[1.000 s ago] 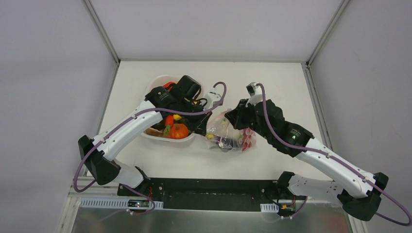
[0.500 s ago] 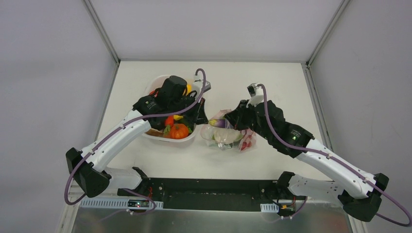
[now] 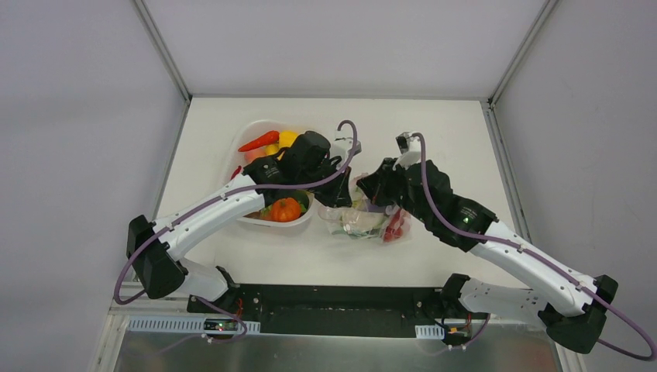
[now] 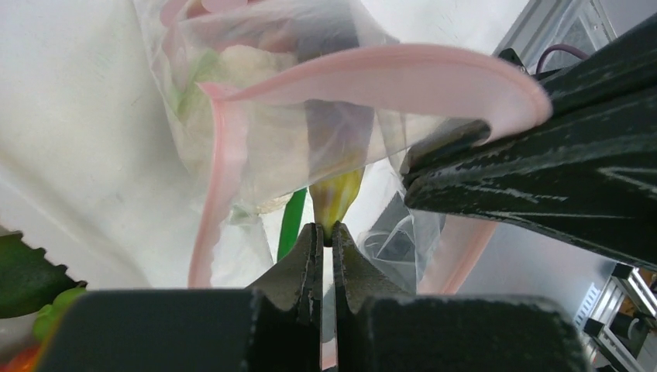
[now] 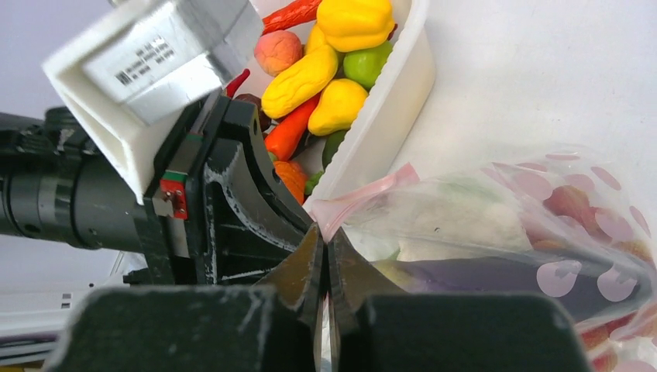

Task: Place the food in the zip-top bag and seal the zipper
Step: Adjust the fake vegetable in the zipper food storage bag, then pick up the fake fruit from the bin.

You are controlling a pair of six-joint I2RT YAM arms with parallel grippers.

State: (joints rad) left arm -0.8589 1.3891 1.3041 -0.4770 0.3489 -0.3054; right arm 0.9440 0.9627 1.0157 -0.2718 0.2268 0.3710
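The clear zip-top bag (image 3: pixel 362 222) lies in the middle of the table and holds white, purple and red food. My right gripper (image 3: pixel 372 191) is shut on its pink zipper (image 5: pixel 364 197) at the mouth edge and holds the mouth up. My left gripper (image 3: pixel 341 194) is at the open mouth. In the left wrist view its fingertips (image 4: pixel 325 229) pinch the yellow-green tip of a purple eggplant (image 4: pixel 335 198), with the zipper (image 4: pixel 387 71) arching above it. The eggplant (image 5: pixel 480 275) also shows through the bag (image 5: pixel 542 225) in the right wrist view.
A white tub (image 3: pixel 249 129) stands left of the bag. It holds more food: a red chili (image 3: pixel 259 142), yellow pieces (image 5: pixel 308 77), and an orange pumpkin (image 3: pixel 285 209). The tub's rim (image 5: pixel 387 116) almost touches the bag's mouth. The two grippers are very close together.
My left gripper has shifted a little to the right, at the bag's mouth. The far end of the tub is uncovered. My right gripper has held its place on the zipper.
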